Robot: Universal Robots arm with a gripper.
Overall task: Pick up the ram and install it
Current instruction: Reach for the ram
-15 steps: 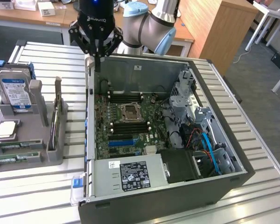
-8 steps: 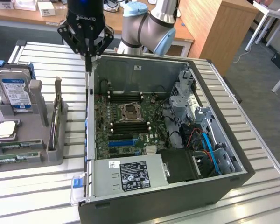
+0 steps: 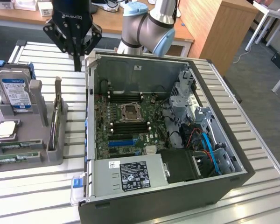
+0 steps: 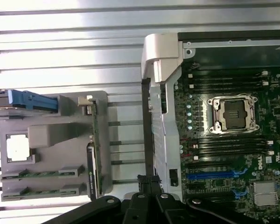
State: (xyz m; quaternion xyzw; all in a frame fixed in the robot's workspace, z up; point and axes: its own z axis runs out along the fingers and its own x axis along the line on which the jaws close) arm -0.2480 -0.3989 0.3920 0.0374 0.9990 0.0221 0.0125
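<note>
The ram (image 3: 15,157) stands on its long edge in the grey holder (image 3: 9,167) at the exterior view's left of the counter (image 3: 37,198), well apart from my claw (image 3: 77,64). The claw hangs shut and empty beside the open computer case (image 3: 144,70). Going down shut, I judge I could knock the upright card (image 3: 55,123) or clip the case rim.

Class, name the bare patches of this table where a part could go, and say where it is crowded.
Free: the table on the camera's side of the grey holder, and the strip on the exterior view's right of the computer case. The gap between holder and case is narrow, under the gripper. Crowded: the holder and the case's inside.
</note>
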